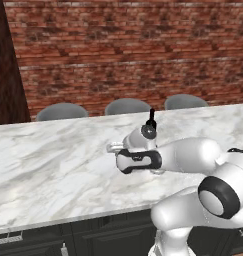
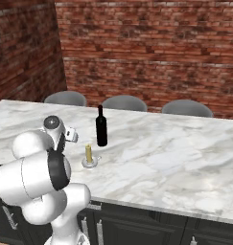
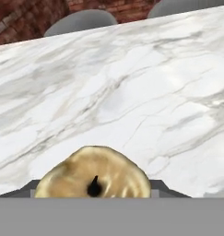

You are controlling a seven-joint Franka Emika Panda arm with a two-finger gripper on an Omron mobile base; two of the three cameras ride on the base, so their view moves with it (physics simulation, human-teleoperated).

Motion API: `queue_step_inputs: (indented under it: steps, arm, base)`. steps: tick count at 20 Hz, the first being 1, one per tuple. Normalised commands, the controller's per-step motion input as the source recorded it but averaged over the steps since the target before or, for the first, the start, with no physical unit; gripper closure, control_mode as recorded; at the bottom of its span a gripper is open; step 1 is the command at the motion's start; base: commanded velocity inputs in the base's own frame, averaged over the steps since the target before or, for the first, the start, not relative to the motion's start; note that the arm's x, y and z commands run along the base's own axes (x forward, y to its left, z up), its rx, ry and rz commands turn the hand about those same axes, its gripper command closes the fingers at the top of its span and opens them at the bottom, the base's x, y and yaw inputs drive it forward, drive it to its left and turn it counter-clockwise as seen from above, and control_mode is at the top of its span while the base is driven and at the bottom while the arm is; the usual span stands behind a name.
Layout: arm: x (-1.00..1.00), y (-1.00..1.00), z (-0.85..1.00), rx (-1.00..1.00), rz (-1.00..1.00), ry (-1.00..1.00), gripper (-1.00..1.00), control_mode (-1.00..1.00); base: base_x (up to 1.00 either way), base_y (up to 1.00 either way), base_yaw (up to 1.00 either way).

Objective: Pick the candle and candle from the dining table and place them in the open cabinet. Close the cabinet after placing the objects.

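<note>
The short squat golden-tan candle point(image 3: 95, 170), its dark wick showing, sits between the dark tips of my gripper point(image 3: 96, 189), which is shut on it. The gripper point(image 1: 113, 148) hangs over the middle of the marble dining table point(image 1: 43, 165), pointing down. The tall slim pale-yellow candle point(image 2: 88, 154) stands upright on its round silvery base on the table, just right of my gripper point(image 2: 71, 135) in the right base view. The cabinet is out of view.
A tall black bottle point(image 2: 101, 127) stands on the table behind the tall candle. Three grey stools point(image 1: 127, 106) line the table's far side before a red brick wall. Black panelled fronts with silver handles point(image 2: 99, 232) run below the near edge.
</note>
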Motion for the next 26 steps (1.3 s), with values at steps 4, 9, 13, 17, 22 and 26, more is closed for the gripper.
queue_step_inputs:
  steps: [4, 9, 13, 17, 22, 26]
  arm:
    - [-0.03, -0.07, 0.7, 0.0, -0.09, 0.03, 1.0, -1.0]
    - [-0.11, -0.31, 0.57, -0.02, -0.11, 0.01, 1.0, -1.0]
    - [-0.32, -0.46, 0.42, -0.04, -0.04, 0.0, 1.0, -1.0]
    - [-0.38, -0.43, 0.34, -0.05, 0.0, 0.0, 1.0, -1.0]
    - [-0.25, -0.37, 0.13, -0.04, 0.0, 0.0, 1.0, -1.0]
    - [-0.16, -0.42, 0.03, -0.02, 0.0, 0.0, 1.0, -1.0]
  base:
    - [0.0, 0.0, 0.0]
    - [0.0, 0.0, 0.0]
    - [0.0, 0.0, 0.0]
    - [0.0, 0.0, 0.0]
    - [0.0, 0.0, 0.0]
    - [0.0, 0.0, 0.0]
